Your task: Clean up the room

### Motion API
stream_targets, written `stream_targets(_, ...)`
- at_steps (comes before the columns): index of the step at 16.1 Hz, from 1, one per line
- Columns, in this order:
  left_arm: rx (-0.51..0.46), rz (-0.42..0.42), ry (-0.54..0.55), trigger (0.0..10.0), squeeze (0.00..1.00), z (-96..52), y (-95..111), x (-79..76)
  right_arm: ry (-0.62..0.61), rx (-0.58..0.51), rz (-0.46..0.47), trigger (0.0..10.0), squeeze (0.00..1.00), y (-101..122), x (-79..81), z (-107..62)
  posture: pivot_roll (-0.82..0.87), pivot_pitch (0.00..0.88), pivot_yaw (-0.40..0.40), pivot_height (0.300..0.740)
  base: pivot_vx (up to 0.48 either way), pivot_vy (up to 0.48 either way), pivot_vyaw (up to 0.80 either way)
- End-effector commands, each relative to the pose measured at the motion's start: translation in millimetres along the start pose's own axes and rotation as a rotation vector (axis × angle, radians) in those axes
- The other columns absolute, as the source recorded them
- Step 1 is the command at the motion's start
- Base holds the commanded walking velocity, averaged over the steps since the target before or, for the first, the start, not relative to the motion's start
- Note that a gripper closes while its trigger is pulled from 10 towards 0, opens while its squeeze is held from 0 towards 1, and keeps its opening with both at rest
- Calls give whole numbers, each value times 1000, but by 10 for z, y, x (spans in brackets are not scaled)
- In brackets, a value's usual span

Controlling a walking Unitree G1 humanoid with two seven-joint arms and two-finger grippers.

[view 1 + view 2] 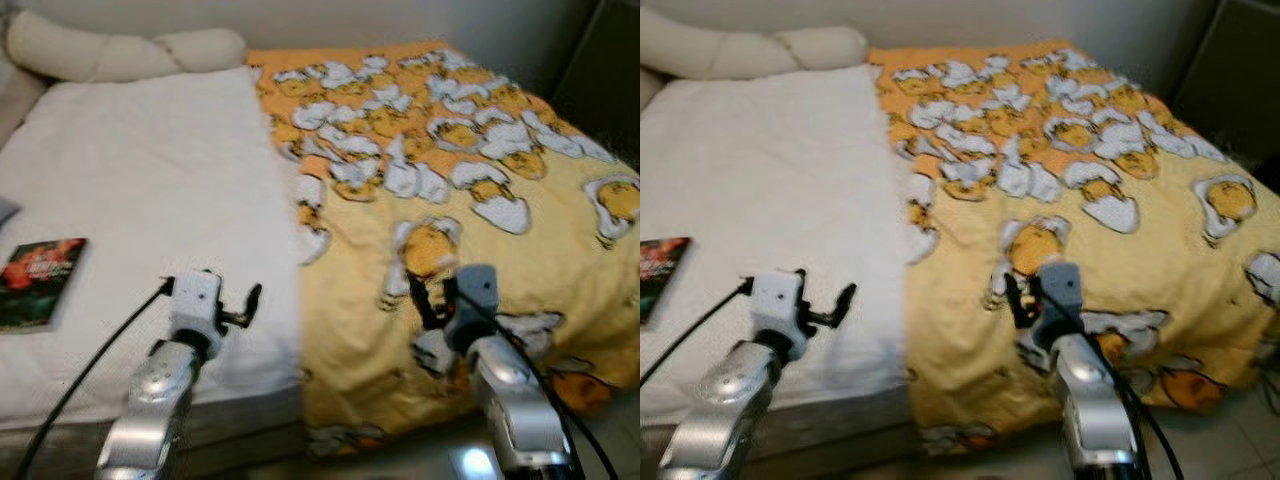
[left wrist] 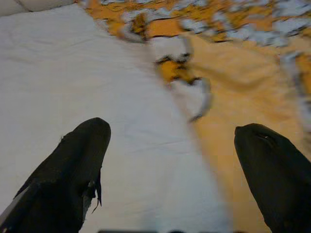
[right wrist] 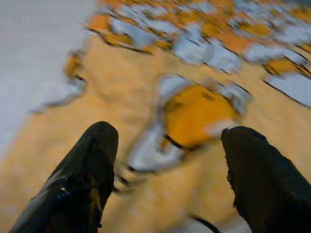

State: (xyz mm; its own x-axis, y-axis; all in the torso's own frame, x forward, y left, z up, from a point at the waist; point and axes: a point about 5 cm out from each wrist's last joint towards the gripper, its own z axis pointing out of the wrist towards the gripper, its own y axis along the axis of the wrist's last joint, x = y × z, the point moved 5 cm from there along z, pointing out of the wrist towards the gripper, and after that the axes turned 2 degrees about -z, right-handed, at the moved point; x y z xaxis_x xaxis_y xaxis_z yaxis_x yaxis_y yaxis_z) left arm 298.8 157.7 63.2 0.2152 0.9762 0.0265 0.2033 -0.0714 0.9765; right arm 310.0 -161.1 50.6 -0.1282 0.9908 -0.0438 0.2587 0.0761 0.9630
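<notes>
here both grippers hang over the foot of the bed with their black fingers spread wide and nothing between them. the left gripper [image 1: 243, 305] hovers above the white sheet [image 1: 150, 180], close to the straight edge where the yellow blanket [image 1: 520, 270] stops; its wrist view has that edge running right between its fingertips [image 2: 80, 160], which suggests it is lined up to pinch the blanket's hem. the right gripper [image 1: 432, 295] sits above the blanket itself, near an egg-cartoon print, its fingers [image 3: 92, 155] framing that print from well above the cloth.

the blanket covers the right half of the bed only, bunched a little at the near corner, so the likely step is spreading it leftward over the bare sheet; two open grippers set apart along the near edge fit that. the work seems barely begun.

a book [image 1: 40, 280] with a dark red cover lies flat on the sheet, well to the left of the left gripper, probably a later thing to tidy. a long pale pillow [image 1: 120, 50] rests along the head of the bed by the wall.
</notes>
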Motion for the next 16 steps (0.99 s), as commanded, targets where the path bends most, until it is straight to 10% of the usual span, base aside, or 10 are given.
stream_targets(1, -11, 10, 25, 10000, 82, 24, 37, 63, 6, -12, 5, 10000, 1000, 55, 26, 25, -31, 0, -10, 740, 0, 0, 0)
stream_targets(12, -56, 42, 40, 10000, 114, 108, 151, 184, 71, -5, -45, 10000, 965, 48, 178, 79, -33, 0, 3, 740, 204, 0, -215)
stream_targets(13, -55, 43, 40, 10000, 118, 111, 151, 188, 72, -5, -45, 10000, 694, 46, 180, 79, -33, 0, 3, 740, 296, 0, 0)
stream_targets(14, -53, 46, 41, 10000, 114, 120, 151, 200, 73, -5, -47, 10000, 0, 42, 183, 79, -36, 0, 9, 740, 300, 0, 0)
stream_targets(16, -50, 49, 41, 10000, 114, 127, 149, 212, 72, -5, -49, 10000, 0, 39, 179, 81, -36, 0, 9, 740, 300, 0, 0)
